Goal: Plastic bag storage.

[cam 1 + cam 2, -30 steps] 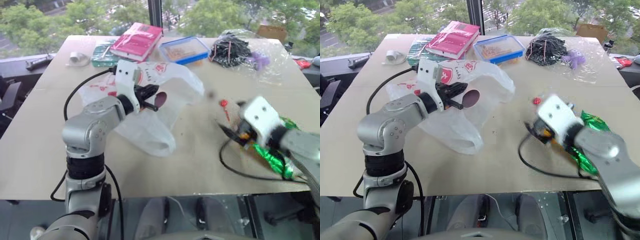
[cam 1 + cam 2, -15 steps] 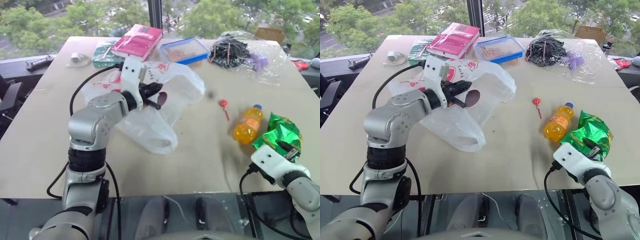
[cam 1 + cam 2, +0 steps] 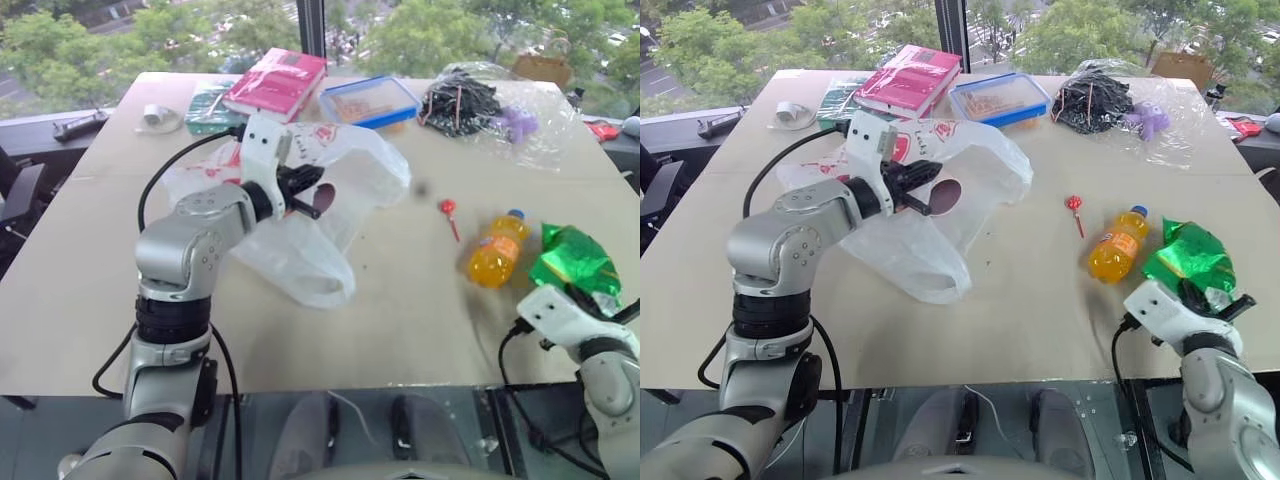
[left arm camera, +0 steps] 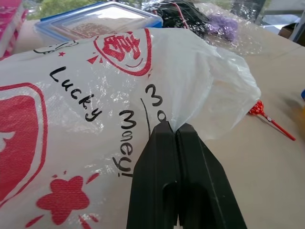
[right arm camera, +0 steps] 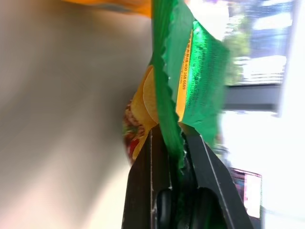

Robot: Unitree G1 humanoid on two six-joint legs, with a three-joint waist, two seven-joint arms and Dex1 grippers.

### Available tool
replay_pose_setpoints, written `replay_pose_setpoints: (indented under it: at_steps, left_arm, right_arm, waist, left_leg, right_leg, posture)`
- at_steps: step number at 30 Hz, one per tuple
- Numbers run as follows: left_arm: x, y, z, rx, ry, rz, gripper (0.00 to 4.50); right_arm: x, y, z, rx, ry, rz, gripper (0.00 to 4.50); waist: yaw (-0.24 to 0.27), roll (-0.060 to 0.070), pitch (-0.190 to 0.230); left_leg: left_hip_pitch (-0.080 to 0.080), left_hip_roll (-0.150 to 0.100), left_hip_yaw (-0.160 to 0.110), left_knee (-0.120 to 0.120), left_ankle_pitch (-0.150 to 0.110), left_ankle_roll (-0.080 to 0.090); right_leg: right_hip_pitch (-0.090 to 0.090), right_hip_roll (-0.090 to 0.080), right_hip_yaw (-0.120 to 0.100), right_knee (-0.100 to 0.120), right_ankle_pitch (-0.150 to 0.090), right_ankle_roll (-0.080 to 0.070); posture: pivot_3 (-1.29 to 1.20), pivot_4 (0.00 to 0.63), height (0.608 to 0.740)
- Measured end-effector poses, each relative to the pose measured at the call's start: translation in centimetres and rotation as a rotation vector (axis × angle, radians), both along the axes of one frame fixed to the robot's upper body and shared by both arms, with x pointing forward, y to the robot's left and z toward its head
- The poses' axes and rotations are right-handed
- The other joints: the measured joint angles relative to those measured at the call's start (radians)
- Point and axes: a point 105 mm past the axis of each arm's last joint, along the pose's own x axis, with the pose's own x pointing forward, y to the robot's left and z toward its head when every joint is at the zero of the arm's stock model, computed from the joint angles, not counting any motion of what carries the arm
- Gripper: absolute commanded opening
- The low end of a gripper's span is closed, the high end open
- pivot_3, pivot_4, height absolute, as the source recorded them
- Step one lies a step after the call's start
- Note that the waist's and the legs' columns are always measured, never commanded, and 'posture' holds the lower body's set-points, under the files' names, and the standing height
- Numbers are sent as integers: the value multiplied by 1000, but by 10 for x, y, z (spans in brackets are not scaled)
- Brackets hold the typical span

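The large, crinkly translucent white plastic bag (image 3: 320, 215) with red print lay toward the surface's (image 3: 400, 330) far left corner; thin, light and limp, it probably handled best by a gathered fold. The left tool (image 4: 175, 131) was closed on such a fold. The right tool (image 5: 174, 136) pinched the shiny green snack packet (image 3: 1188, 258).

I saw the plastic bag (image 3: 330, 190) as thin, crinkly, translucent film. The snack packet (image 3: 1188, 258) looked glossy green foil. The counter (image 3: 400, 330) was matt and smooth.

Bag's (image 4: 71, 119) print cut off edgewise
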Motion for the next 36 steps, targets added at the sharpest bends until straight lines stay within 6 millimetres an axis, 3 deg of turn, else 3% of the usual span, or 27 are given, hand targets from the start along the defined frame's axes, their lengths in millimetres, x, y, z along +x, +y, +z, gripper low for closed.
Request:
replay_pose_setpoints:
  at_steps: [3, 5, 8, 11, 16, 22, 30, 36]
  left_arm:
    - [2, -1, -4, -16, 20, -1, 0]
    - [5, -1, -5, -35, 37, -1, 0]
    - [11, 1, 1, -77, 43, 6, 0]
    - [13, 2, 10, -95, 32, 3, 0]
    - [12, 12, 14, -170, 67, 1, 0]
    - [-5, 7, 23, -149, 76, -101, 0]
    - [-28, -16, 17, -130, 95, -242, 0]
    - [-31, -12, 27, -185, 86, -256, 0]
  right_arm:
    - [5, 4, 30, -30, -123, 46, 39]
    - [9, 19, 50, -37, -201, 137, 39]
    - [15, 61, 77, 3, -302, 377, 39]
    - [15, 101, 87, 33, -321, 615, 39]
    - [29, 133, 69, 29, -232, 858, 39]
    - [45, 162, 51, -8, -178, 1112, 39]
    - [66, 200, 61, 105, -239, 1249, 39]
    - [80, 223, 56, 301, -230, 1245, 39]
  waist:
    - [-1, 0, 0]
    - [-2, 0, 0]
    - [-4, 0, 0]
    - [-2, 0, 0]
    - [-3, -1, 0]
    - [-7, 0, 0]
    - [-4, 0, 1]
    - [-7, 0, 1]
  left_leg:
    - [0, 0, 0, 0, 0, 0]
    - [0, 1, 0, 0, 0, 0]
    - [0, 1, 0, 0, 0, 0]
    - [0, 0, -1, 0, 0, 0]
    - [0, 0, -1, 1, 0, 0]
    - [0, 1, -1, 1, 0, 0]
    - [0, 1, -1, 1, 0, 0]
    - [0, 1, -1, 1, 0, 0]
  right_leg:
    - [0, 1, 0, 0, 0, 1]
    - [0, 1, 0, 0, 0, 0]
    - [0, 1, 0, 0, 0, 0]
    - [0, 1, 0, 0, 1, -2]
    - [0, 1, -1, 0, 1, -2]
    - [0, 1, -1, 0, 1, -2]
    - [0, 1, 0, 1, 1, -3]
    - [0, 2, 0, 1, 2, -3]
  posture:
    - [0, 150, 740]
    - [0, 150, 740]
    - [0, 150, 740]
    - [0, 150, 740]
    - [0, 150, 740]
    - [0, 150, 740]
    - [0, 150, 740]
    - [0, 150, 740]
